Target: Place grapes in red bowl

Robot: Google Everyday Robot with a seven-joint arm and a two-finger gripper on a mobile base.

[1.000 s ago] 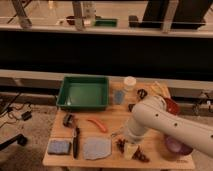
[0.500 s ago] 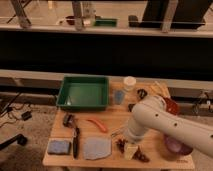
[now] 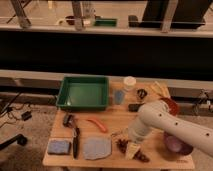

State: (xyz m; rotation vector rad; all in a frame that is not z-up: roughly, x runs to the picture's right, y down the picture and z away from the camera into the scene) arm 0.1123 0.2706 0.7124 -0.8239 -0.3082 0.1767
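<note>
- The long bunch of dark reddish-purple grapes (image 3: 142, 156) lies near the front edge of the light wooden table (image 3: 112, 114), not yet lifted.
- The robot's gripper (image 3: 131, 150) is above the bunch, having moved lower this past second; we cannot tell its grip.
- The small shiny red bowl (image 3: 170, 106) waits well apart.

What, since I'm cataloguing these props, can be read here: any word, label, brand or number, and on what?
No text here can be read.
Any label on the white-capped jar is too blurred to read.
The claw, low by the grapes near the table's front edge, shows no legible marking.
</note>
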